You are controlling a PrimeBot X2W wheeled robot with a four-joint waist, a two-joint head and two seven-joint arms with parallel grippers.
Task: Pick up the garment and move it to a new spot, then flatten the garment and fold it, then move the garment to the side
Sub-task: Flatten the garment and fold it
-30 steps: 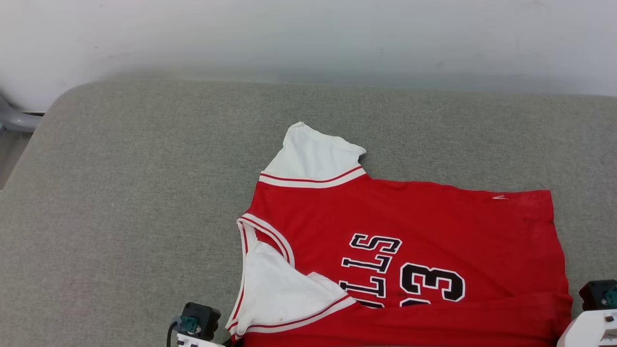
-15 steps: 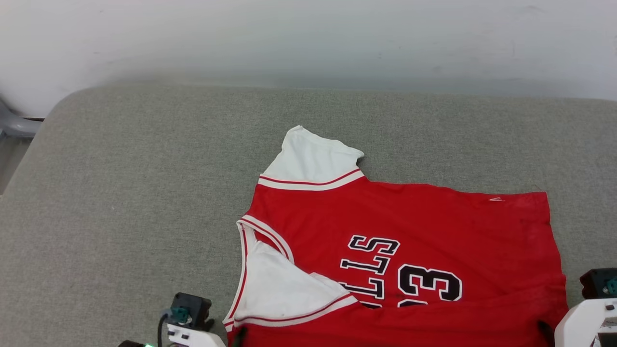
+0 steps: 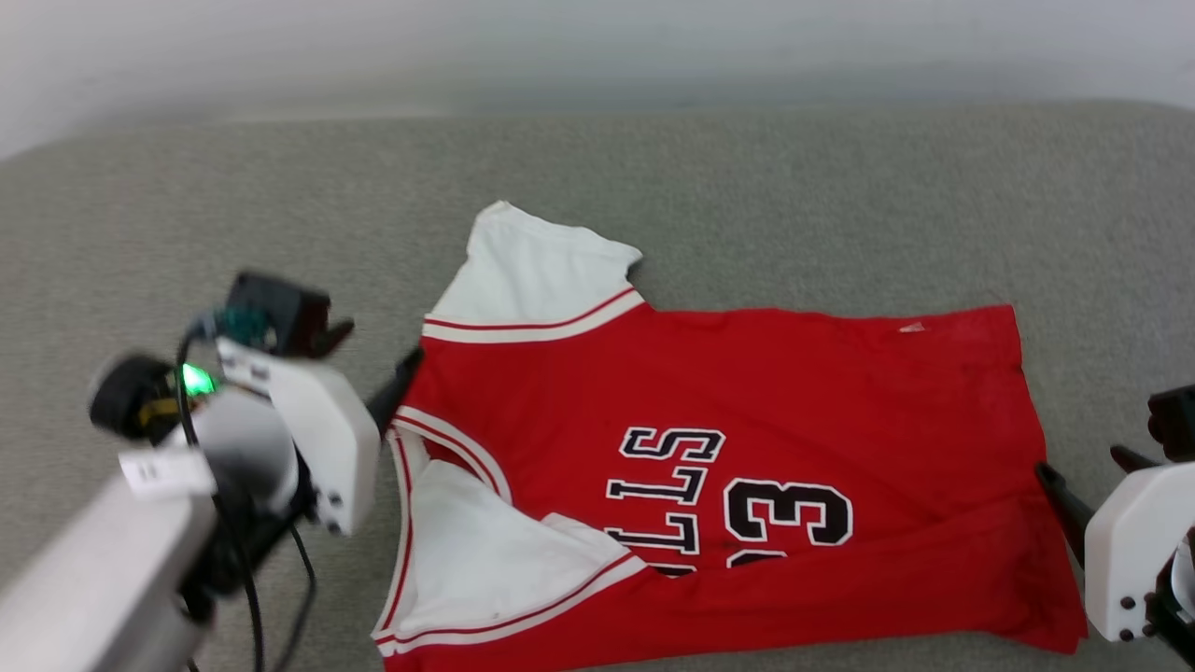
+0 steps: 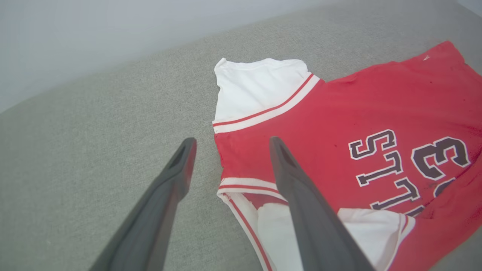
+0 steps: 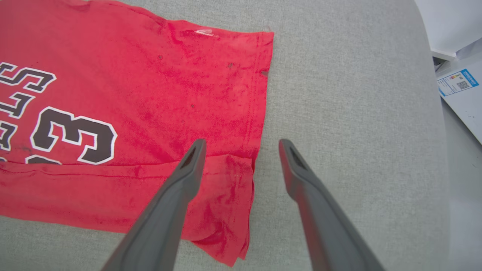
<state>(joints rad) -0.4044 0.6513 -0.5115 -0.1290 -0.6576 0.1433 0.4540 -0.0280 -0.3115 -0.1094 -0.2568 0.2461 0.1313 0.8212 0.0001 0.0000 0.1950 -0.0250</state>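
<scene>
My left claw (image 4: 231,140) wide open, empty, at the collar end of the shirt (image 3: 794,392); right claw (image 5: 241,142) likewise at the hem.

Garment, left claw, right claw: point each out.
garment (image 3: 794,373), head view, red cloth above the lettering.
left claw (image 4: 232,139), left wrist view, midway between its fingertips.
right claw (image 5: 243,141), right wrist view, midway between its fingertips.

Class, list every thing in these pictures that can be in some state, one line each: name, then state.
shirt: spread on the grey cushion, lettering up, near edge folded over, held by nothing.
left claw: open, empty, by the collar.
right claw: open, empty, by the hem.
green light on the left arm: lit.
</scene>
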